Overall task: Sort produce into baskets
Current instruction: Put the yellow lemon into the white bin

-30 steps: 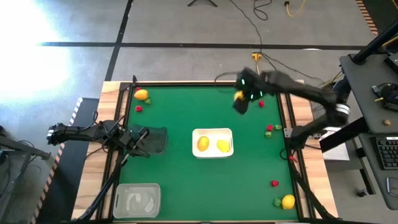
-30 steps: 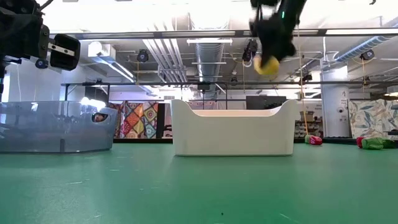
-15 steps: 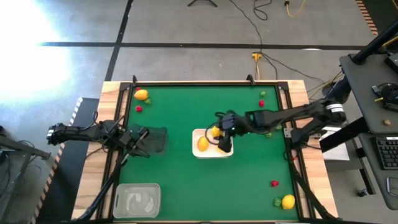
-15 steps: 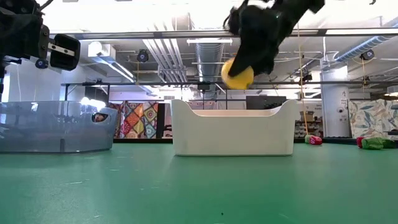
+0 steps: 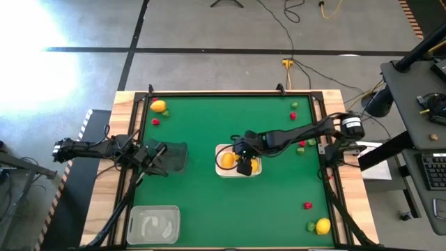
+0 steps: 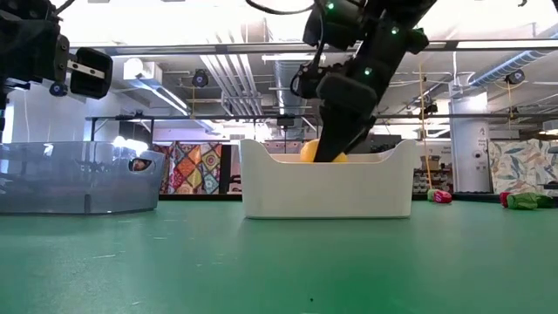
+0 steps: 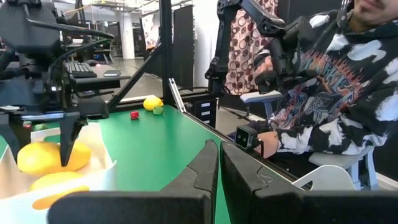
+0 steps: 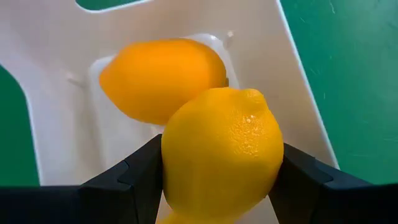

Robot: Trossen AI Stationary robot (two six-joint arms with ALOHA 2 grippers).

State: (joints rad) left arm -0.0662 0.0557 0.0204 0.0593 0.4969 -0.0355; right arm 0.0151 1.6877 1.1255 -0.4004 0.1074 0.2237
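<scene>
Yellow dimpled toy lemon (image 8: 222,149) was clamped between right gripper (image 5: 244,166) fingers, low inside opaque white rounded tub (image 5: 237,148) at table centre | orange lemon-shaped fruit (image 8: 160,79) lay in tub beside it | left gripper (image 5: 155,156) fingers together, by dark smoky see-through tub (image 5: 176,155).

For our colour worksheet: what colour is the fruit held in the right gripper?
Yellow: the lemon in the right gripper, best seen in the right wrist view.

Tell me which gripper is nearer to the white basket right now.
Right. The right gripper is down inside the white basket, holding a lemon. The left gripper waits shut over the dark basket, off to one side.
</scene>
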